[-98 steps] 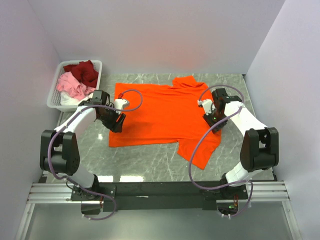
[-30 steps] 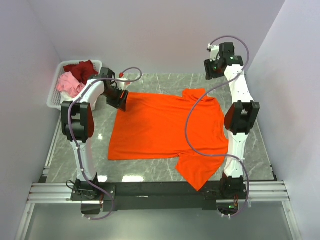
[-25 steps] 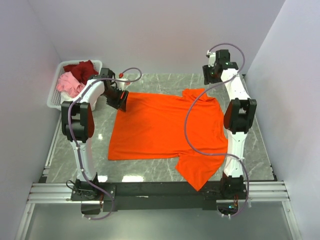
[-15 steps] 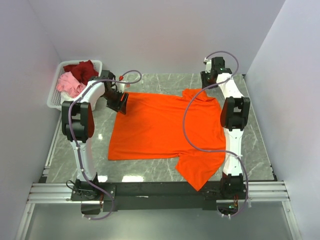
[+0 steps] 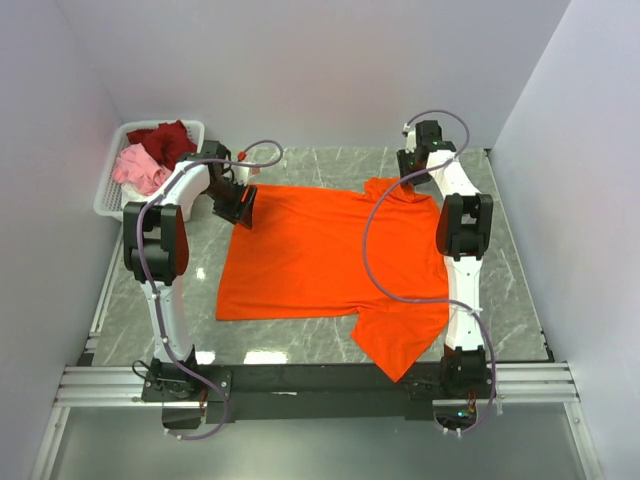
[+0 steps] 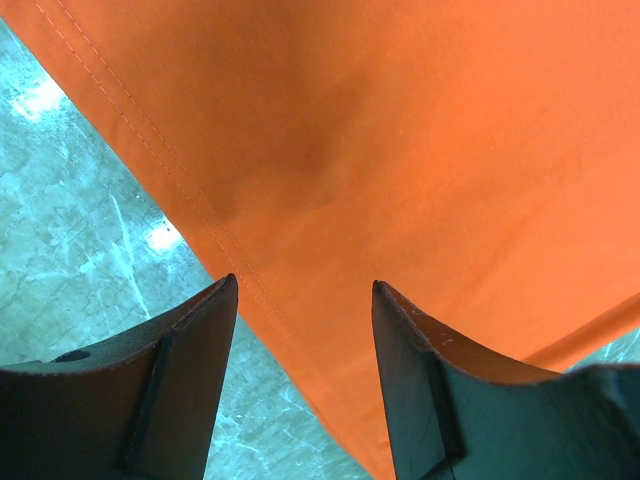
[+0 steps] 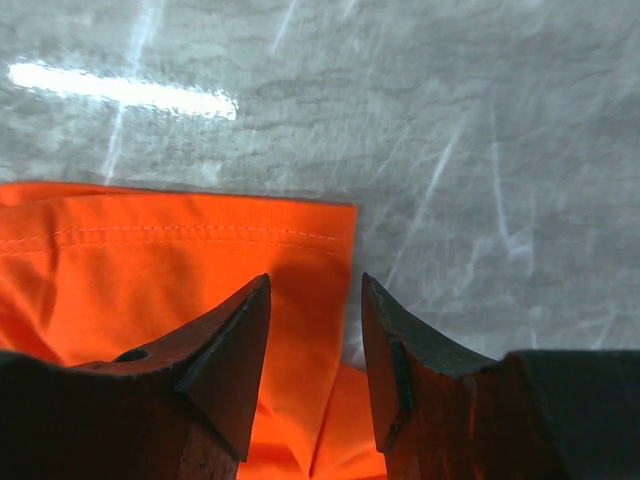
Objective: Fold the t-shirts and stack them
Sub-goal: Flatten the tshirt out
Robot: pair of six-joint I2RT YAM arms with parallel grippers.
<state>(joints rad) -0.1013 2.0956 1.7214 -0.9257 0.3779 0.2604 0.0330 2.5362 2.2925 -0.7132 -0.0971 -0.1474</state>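
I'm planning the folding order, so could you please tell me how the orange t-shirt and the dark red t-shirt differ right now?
The orange t-shirt lies spread flat on the table; the dark red t-shirt sits crumpled in the basket. The orange one lies alone; the dark red one is heaped against pink cloth. Neither is folded yet.
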